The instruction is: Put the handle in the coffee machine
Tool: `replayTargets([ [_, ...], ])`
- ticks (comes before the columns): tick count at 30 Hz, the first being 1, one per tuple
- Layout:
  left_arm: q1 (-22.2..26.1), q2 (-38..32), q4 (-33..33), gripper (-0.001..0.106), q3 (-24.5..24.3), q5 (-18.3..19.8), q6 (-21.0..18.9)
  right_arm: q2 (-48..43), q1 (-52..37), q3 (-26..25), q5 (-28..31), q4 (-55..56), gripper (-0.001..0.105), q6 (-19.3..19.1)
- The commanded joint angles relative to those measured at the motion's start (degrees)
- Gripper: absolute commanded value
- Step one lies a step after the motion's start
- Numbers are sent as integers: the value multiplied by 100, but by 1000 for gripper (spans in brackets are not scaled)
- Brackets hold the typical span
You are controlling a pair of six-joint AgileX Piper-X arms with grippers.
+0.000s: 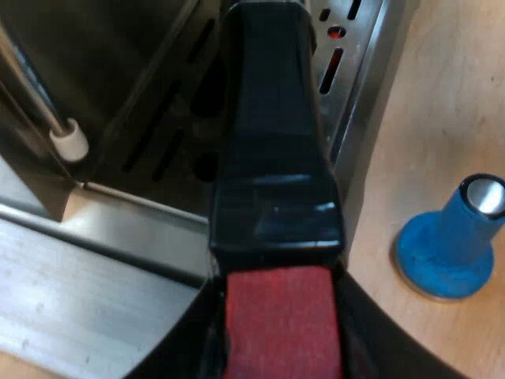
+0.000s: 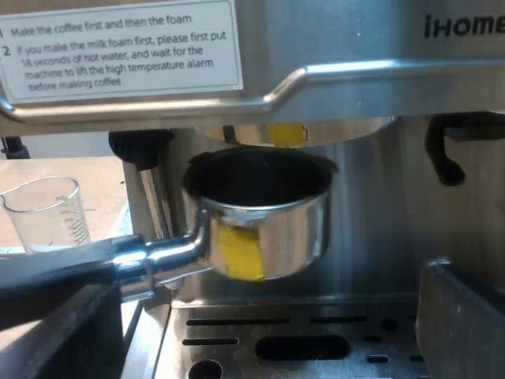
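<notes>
My left hand (image 1: 280, 359) is clamped on the red end (image 1: 280, 316) of the handle (image 1: 272, 158), a glossy black bar running straight away from the fingers over the slotted drip tray (image 1: 351, 59). A blue tamper (image 1: 450, 249) stands upright on the tabletop (image 1: 442, 103) beside the tray. At the espresso machine (image 2: 355, 47) front, the holder (image 2: 260, 221), a shiny steel cup with a yellow mark (image 2: 241, 253), sits mouth up just under the brew head (image 2: 292, 134). Its long axis is level, with the handle pointing out towards a measuring glass (image 2: 47, 213). My right hand (image 2: 260, 335) is spread wide, gripping nothing
</notes>
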Motion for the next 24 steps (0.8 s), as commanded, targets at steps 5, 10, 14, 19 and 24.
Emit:
replayTargets([
  [5, -370, 3, 10, 1, -264, 380, -61, -20, -38, -13, 31, -47, 77, -59],
  [10, -376, 184, 4, 1, -396, 288, -184, -20, -38, -13, 31, -47, 77, -59],
  [14, -376, 260, 9, 1, -466, 285, -245, -20, -38, -13, 31, -47, 77, -59],
  [19, -376, 270, 1, 1, -606, 285, -270, -20, -38, -13, 31, -47, 77, -59],
  [24, -376, 270, 17, 1, -727, 316, -313, -20, -38, -13, 31, -47, 77, -59],
])
